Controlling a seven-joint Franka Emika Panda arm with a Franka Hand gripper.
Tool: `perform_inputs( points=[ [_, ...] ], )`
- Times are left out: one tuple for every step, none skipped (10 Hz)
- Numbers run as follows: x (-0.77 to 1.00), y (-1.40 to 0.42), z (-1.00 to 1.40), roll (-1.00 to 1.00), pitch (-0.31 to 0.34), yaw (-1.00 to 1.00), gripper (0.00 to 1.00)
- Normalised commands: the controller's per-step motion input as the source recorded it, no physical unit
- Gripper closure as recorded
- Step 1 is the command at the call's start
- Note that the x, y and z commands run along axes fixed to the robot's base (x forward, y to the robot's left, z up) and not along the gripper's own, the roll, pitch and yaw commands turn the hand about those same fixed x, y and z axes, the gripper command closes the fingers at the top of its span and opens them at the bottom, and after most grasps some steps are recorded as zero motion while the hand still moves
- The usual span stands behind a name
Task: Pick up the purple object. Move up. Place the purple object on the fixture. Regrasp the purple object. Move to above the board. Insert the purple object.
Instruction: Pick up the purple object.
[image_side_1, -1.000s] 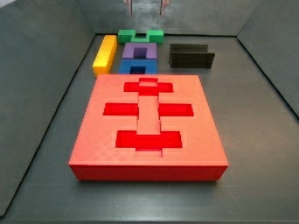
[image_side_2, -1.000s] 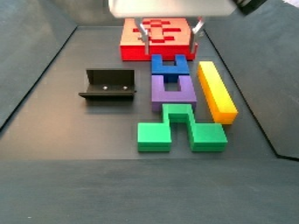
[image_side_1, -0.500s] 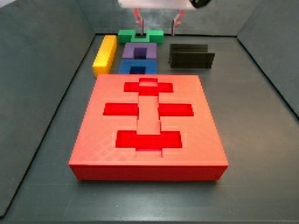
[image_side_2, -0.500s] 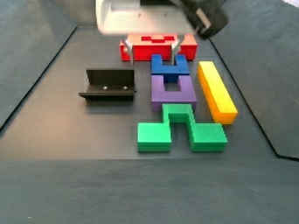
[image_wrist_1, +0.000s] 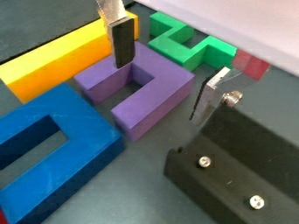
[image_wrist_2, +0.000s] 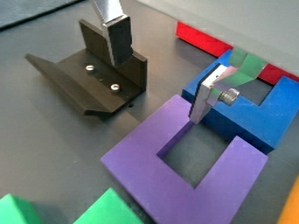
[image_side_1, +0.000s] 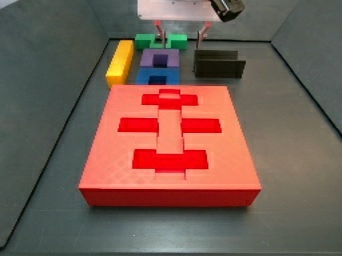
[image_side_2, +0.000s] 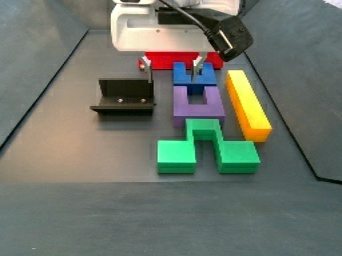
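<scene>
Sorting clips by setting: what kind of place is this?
Probably a robot test cell, not a home: a dark walled tray holds coloured blocks, a red board with cutouts and a bolted fixture; the gripper hangs open over the purple object.

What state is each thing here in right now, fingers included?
Gripper: low over the blocks, fingers open, holding nothing.
Purple object: flat on the floor, not gripped, between blue block and green block.
Fixture: empty.
Board: cutouts all empty.
Blue block: flat, untouched.
Green block: flat, untouched.
Yellow block: flat beside the purple object.
</scene>
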Motion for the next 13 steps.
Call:
perform_inputs(
  points=[
    [0.24,-0.19,-0.45,0.05,-0.011,0.00,0.00],
    [0.13,-0.06,-0.38,0.07,0.000,0.00,0.00],
    [0.00,0.00,-0.21,0.06,0.000,0.00,0.00],
    [-0.17,0.06,0.00,0.00,0.000,0.00,0.00],
    [-0.25,0.00,0.00,0.00,-0.019,0.00,0.00],
    [-0.06,-0.18,-0.16,0.17,0.000,0.00,0.00],
    [0.00,-0.18,-0.24,0.20,0.000,0.00,0.00],
    [0.02,-0.02,-0.17,0.17,0.004,0.00,0.00],
    [0.06,0.00,-0.11,0.14,0.027,0.01,0.00],
    [0.03,0.02,-0.11,0.11,0.019,0.03,0.00],
    [0.00,0.00,-0.17,0.10,0.000,0.04,0.00],
    [0.00,0.00,-0.24,0.10,0.000,0.05,0.00],
    [0.00,0.00,-0.32,0.09,0.000,0.07,0.00]
  ],
)
